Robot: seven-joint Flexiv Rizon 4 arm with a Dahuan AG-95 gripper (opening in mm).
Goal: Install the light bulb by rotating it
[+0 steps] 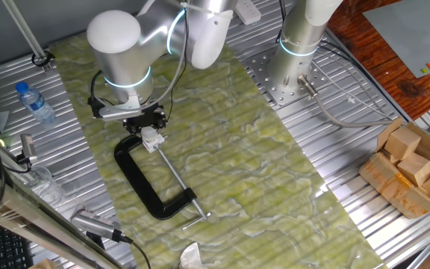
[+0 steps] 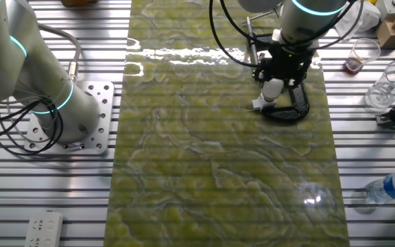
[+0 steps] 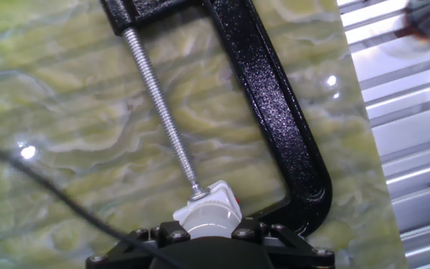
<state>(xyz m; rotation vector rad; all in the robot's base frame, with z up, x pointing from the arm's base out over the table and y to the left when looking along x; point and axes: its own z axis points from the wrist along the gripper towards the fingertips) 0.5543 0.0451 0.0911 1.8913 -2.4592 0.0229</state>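
The light bulb (image 3: 208, 224) is a small white globe. It sits on a white socket (image 3: 219, 197) held between the screw (image 3: 163, 112) and the jaw of the black C-clamp (image 3: 275, 112) lying on the green mat. My gripper (image 3: 209, 235) stands straight above it, its black fingers (image 3: 167, 235) pressed on both sides of the globe. In one fixed view the gripper (image 1: 146, 123) covers most of the bulb, with the socket (image 1: 152, 138) showing below at the clamp's (image 1: 136, 179) far end. In the other fixed view the bulb (image 2: 273, 88) shows white between the fingers, above the clamp (image 2: 292, 110).
A second arm's base (image 1: 297, 45) stands on the slatted table beside the mat. A water bottle (image 1: 34, 101) lies at the left, and a box of wooden blocks (image 1: 409, 168) sits at the right. Plastic cups (image 2: 362, 53) and a power strip (image 2: 43, 228) lie off the mat.
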